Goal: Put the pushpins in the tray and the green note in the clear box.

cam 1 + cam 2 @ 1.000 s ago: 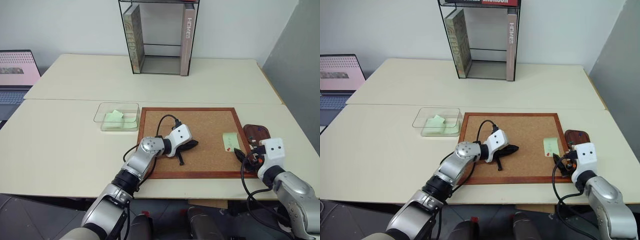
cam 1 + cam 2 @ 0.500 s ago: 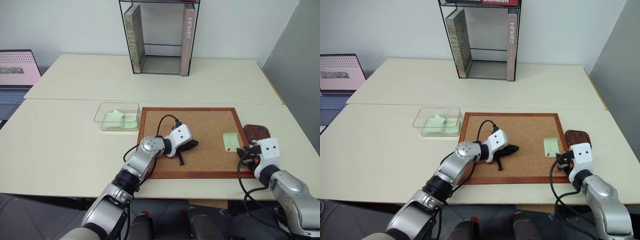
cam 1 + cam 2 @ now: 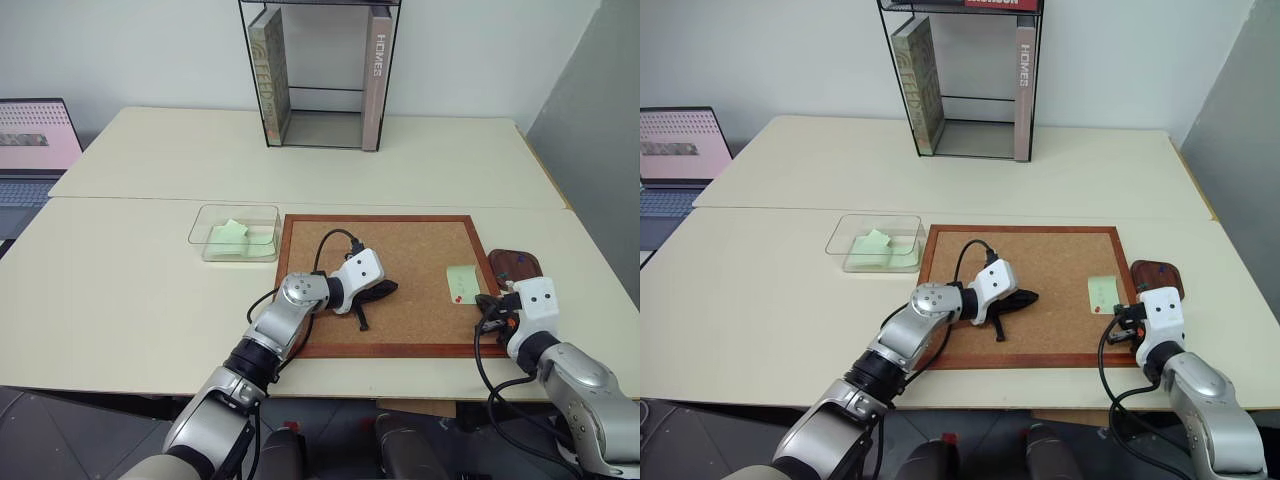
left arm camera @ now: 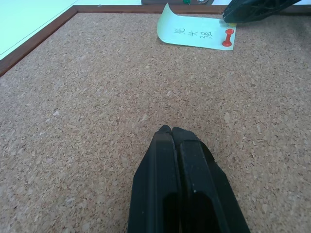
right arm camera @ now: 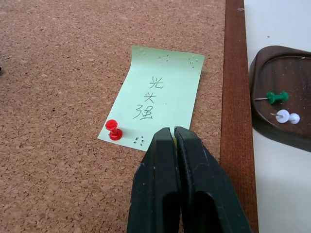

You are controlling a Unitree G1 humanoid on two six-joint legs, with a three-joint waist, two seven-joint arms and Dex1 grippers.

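Two grippers are pressed shut: the right gripper [image 5: 174, 132] on a yellow pushpin at the green note's [image 5: 158, 102] near edge, the left gripper [image 4: 171, 131] empty, mid-corkboard [image 3: 410, 262]. One red pushpin [image 5: 114, 130] pins the note; green and white pins lie in the tray [image 5: 265, 77]; the clear box [image 3: 205, 232] sits left of the corkboard.

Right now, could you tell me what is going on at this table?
The robot is clearing a corkboard. Its right hand is shut at the near edge of the green note, which one red pushpin pins to the board. A green pushpin and a white one already lie in the tray. The left hand is shut over bare cork. The clear box holds another green paper.
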